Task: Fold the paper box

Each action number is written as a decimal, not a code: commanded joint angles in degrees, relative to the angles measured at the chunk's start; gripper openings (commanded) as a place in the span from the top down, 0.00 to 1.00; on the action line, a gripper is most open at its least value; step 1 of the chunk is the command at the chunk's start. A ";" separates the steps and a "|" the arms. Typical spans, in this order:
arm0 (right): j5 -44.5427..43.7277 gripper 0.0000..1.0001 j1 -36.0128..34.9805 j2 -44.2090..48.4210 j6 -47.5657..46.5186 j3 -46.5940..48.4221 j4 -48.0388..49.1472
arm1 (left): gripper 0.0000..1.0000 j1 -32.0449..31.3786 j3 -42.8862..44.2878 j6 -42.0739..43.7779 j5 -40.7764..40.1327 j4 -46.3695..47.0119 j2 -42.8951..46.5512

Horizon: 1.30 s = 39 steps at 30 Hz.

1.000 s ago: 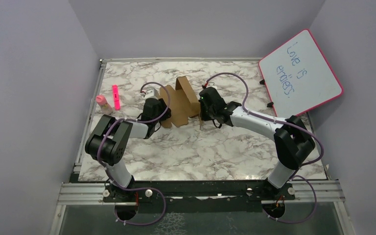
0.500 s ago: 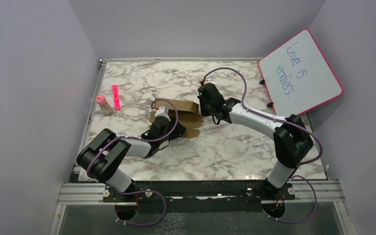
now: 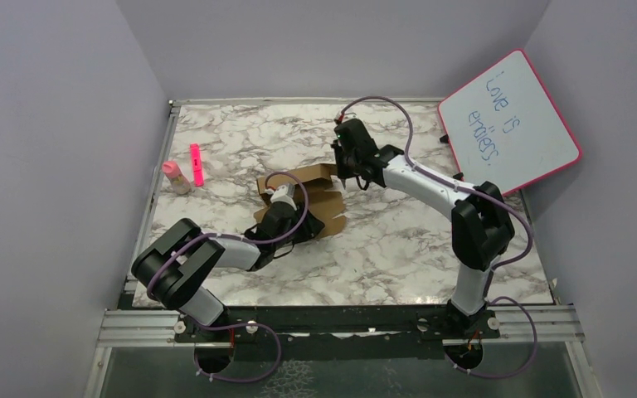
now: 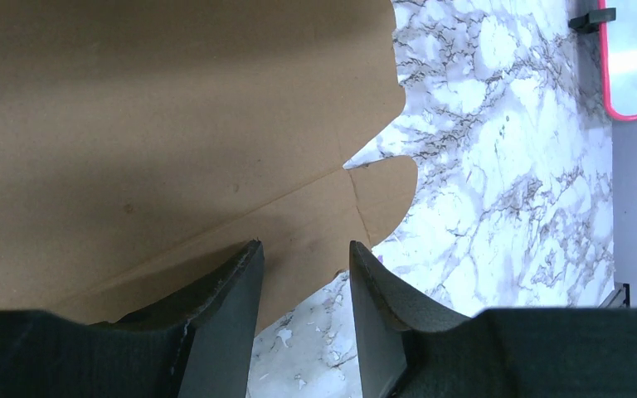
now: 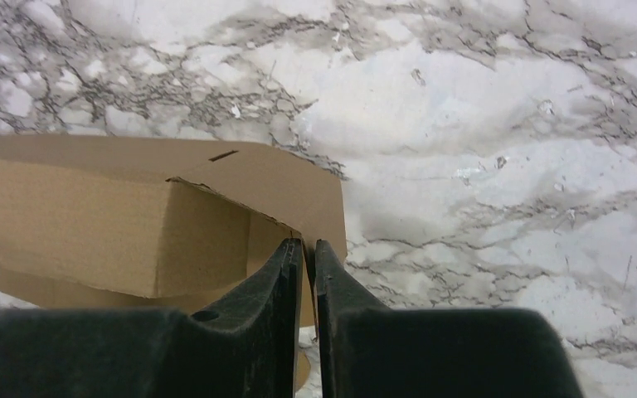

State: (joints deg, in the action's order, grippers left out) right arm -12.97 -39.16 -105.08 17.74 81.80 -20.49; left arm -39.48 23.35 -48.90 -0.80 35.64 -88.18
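The top external camera is looking down from above and behind the arm bases over the whole white marbled worktop. Both wrist cameras are peering close and low past their own black fingers, and all three views are sharing the plain brown cardboard paper box.

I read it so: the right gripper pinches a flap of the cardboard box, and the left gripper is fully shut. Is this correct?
Not quite. The right gripper does pinch a flap of the paper box, but the left gripper is open: the left wrist view shows its fingers apart, with cardboard and marble table in the gap.
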 commanded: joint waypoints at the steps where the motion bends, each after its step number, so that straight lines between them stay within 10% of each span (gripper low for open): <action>1: 6.30 0.83 1.09 -3.59 0.83 6.57 -6.52 | 0.55 -1.39 -0.06 -0.78 2.09 -3.63 -1.04; 26: 12.56 0.80 1.10 0.75 2.51 -2.01 1.59 | 0.54 -4.00 1.21 0.98 -1.09 -4.00 2.88; 30: 11.53 0.63 1.88 4.14 -1.37 -7.62 9.93 | 0.47 -3.89 3.43 4.52 -3.07 -11.63 9.80; 39: 32.52 0.61 9.71 4.04 -8.60 -16.26 30.17 | 0.30 -2.03 19.81 17.19 -10.74 -41.36 21.40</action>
State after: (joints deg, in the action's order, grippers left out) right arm 8.75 -32.49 -101.23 13.76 68.03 -3.18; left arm -43.07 35.48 -38.79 -7.33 8.49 -70.54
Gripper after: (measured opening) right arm 0.383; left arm 0.673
